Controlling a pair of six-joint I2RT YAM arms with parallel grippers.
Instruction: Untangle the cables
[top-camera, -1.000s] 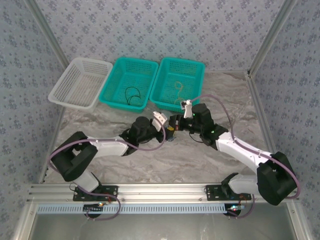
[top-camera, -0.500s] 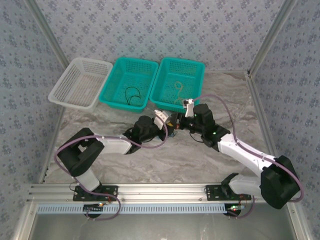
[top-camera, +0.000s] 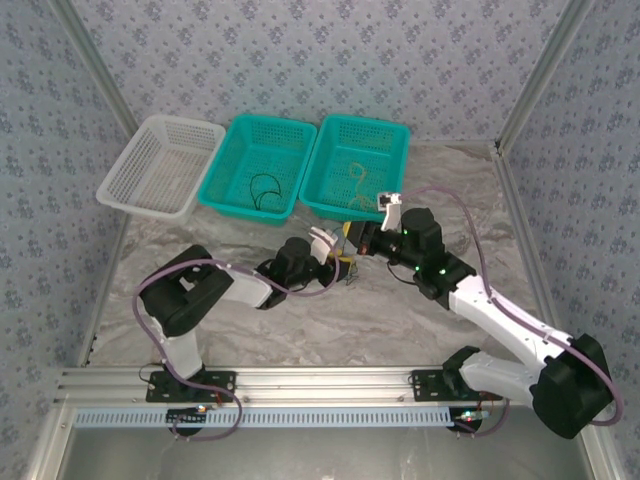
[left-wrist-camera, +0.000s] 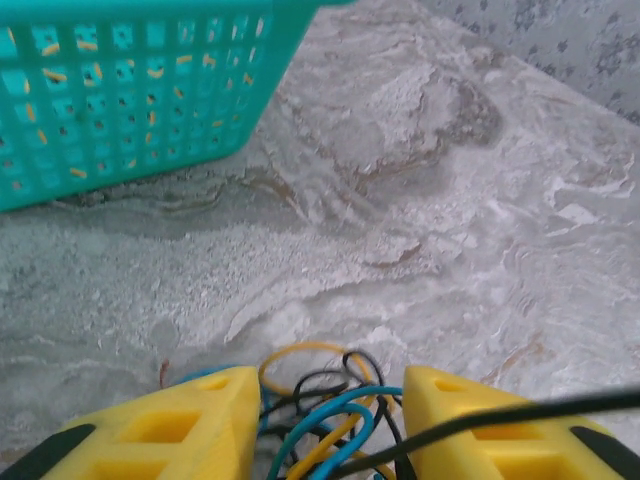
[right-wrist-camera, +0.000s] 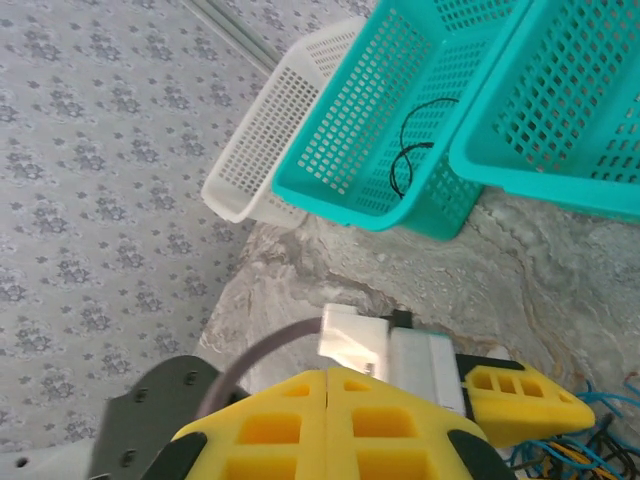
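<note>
- Left gripper (left-wrist-camera: 328, 390) is hanging low over the table (top-camera: 400, 310) with its jaws standing partly apart. Its yellow fingers (left-wrist-camera: 190, 425) are straddling the cables (left-wrist-camera: 318, 352) without pinching them.
- Those cables are lying as a small clump of black, blue and yellow loops on the marbled surface. They are sitting between the two fingers, near the middle of the table and just in front of the baskets.
- One black strand is running straight across the finger on the right of the left wrist view and passing out at that picture's edge.
- Right gripper (right-wrist-camera: 327, 378) is hovering just beside the left one, above the clump, with its yellow fingers pressed fully together. Whether a cord is caught between them I cannot tell.
- Behind both grippers, the right teal basket (top-camera: 385, 135) is holding a thin tan cable (top-camera: 357, 180).
- Next to it, the middle teal basket (top-camera: 240, 165) is holding a coiled black cable (top-camera: 265, 190).
- Farthest left, the white basket (top-camera: 130, 175) is sitting tilted against the back corner.
</note>
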